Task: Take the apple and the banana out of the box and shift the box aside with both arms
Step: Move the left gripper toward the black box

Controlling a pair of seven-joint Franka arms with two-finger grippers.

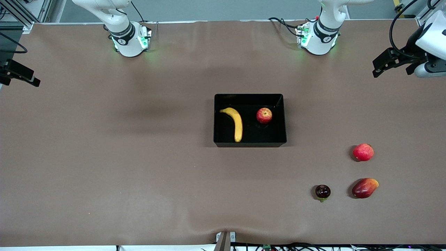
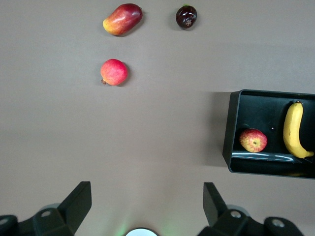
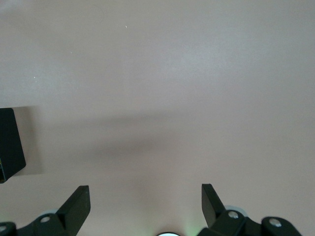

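Front view: curved yellow banana (image 1: 236,122), round streaked apple (image 1: 264,115) in glossy black box (image 1: 250,143); left pincer (image 2: 146,204), right pincer (image 3: 145,202) released.

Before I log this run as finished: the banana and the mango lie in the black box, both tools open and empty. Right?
Not quite: the front view shows the apple, not the mango, beside the banana in the black box. The mango lies on the table.
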